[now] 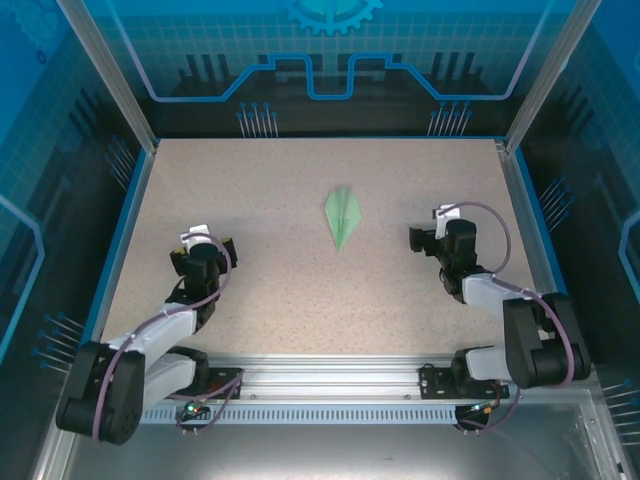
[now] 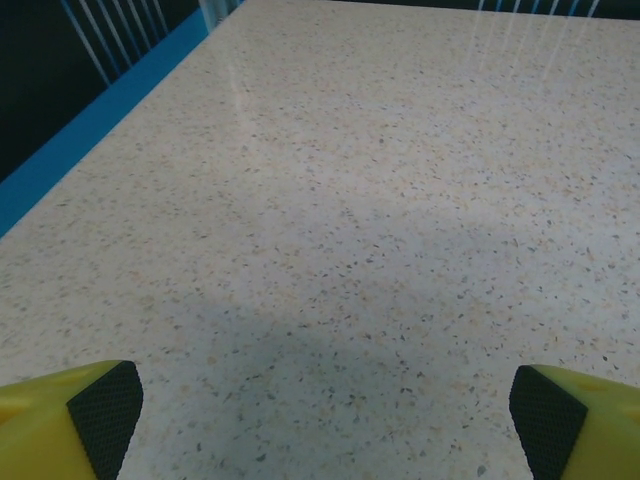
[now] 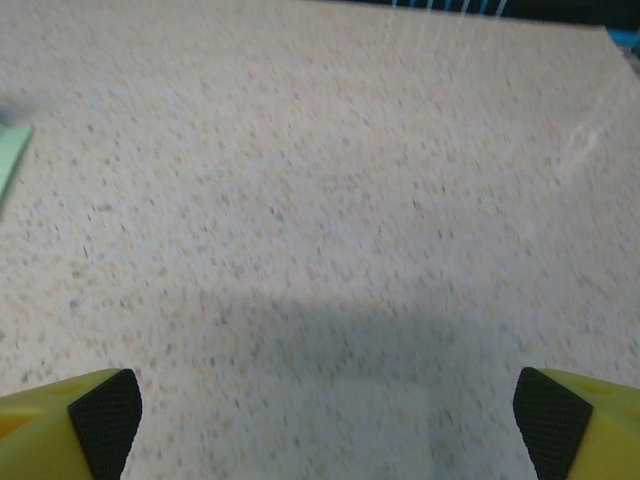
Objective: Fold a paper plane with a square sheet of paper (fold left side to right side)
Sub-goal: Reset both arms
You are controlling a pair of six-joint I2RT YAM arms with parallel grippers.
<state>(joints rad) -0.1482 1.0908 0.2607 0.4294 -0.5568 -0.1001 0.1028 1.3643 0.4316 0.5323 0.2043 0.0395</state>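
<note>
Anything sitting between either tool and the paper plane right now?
Nothing visible. The paper plane lies mid-table, apart from both arms. Just speckled table runs from it to the open left tool and to the open right tool. The right wrist view catches the plane's green edge at its far left.

In the right wrist view the paper plane (image 3: 8,155) gets chopped off by the picture's edge at roughly 9 o'clock, so it's just a green sliver. That whole shot is kinda smeary too, so its outline is fuzzy. From the top camera its folds are clear enough to make out. Both wrist views crop the fingers: the left gripper (image 2: 325,420) has tips poking in at 7 and 5 o'clock, same deal for the right gripper (image 3: 325,420).
</note>
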